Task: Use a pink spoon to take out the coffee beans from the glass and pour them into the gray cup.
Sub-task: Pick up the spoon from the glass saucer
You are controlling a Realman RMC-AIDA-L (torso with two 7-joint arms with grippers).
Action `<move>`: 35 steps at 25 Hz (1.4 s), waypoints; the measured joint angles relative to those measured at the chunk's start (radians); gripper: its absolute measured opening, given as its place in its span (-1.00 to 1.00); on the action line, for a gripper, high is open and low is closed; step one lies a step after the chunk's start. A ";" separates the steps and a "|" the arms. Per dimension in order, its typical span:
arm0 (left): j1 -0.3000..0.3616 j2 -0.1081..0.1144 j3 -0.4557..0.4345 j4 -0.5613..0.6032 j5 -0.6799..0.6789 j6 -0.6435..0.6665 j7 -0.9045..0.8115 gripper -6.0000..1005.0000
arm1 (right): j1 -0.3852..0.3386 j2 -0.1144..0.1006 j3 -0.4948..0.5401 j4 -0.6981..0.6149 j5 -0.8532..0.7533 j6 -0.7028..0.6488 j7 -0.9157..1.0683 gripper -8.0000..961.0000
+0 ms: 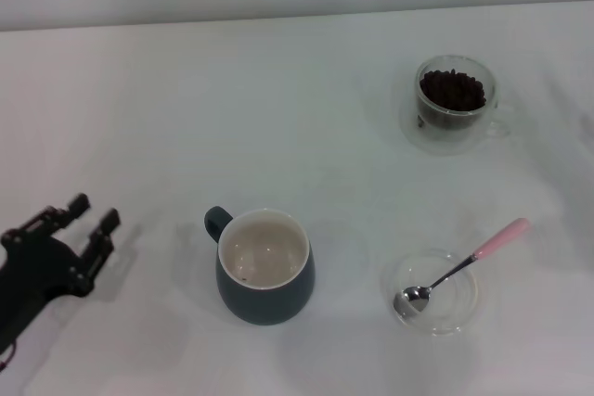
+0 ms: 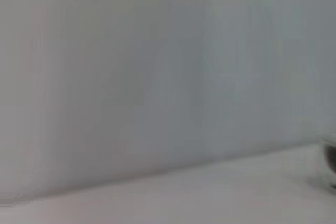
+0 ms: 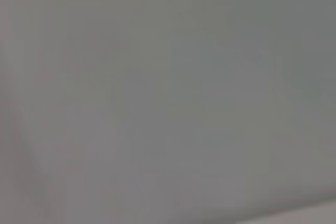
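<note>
In the head view the gray cup (image 1: 265, 267) stands near the front centre, handle toward the back left, with a few specks inside. The glass (image 1: 454, 104) with a heap of coffee beans (image 1: 452, 90) stands at the back right. The pink spoon (image 1: 461, 265) lies with its metal bowl in a shallow clear dish (image 1: 435, 291) and its pink handle pointing to the back right. My left gripper (image 1: 96, 214) is open and empty at the left edge, well left of the gray cup. My right gripper is out of view.
The white table (image 1: 278, 118) ends at a pale wall along the back. The left wrist view shows the wall, the table edge and a dark sliver (image 2: 331, 157) at its border. The right wrist view shows only the grey wall and a bit of the table edge.
</note>
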 joint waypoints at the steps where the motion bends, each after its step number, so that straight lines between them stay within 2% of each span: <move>1: 0.003 0.000 0.000 0.003 -0.020 0.010 0.013 -0.18 | -0.014 -0.001 -0.017 -0.032 -0.025 -0.001 0.087 0.72; 6: 0.023 0.005 0.000 0.035 -0.120 0.052 0.052 -0.18 | -0.055 -0.012 -0.037 -0.116 -0.164 0.065 0.407 0.72; 12: 0.056 0.006 0.000 0.074 -0.308 0.109 0.055 -0.18 | -0.060 -0.040 -0.038 -0.061 -0.278 0.192 0.606 0.72; 18: 0.063 0.008 0.000 0.079 -0.393 0.122 0.146 -0.18 | -0.061 -0.036 -0.038 0.000 -0.390 0.208 0.670 0.72; 23: 0.070 0.008 0.000 0.084 -0.411 0.151 0.166 -0.18 | -0.066 -0.028 -0.041 0.024 -0.445 0.200 0.675 0.72; 30: 0.062 0.007 0.000 0.088 -0.444 0.158 0.166 -0.18 | -0.064 -0.020 -0.048 0.042 -0.466 0.198 0.677 0.71; 35: 0.054 0.007 -0.001 0.089 -0.470 0.155 0.169 -0.18 | -0.060 -0.005 -0.050 0.043 -0.472 0.210 0.676 0.69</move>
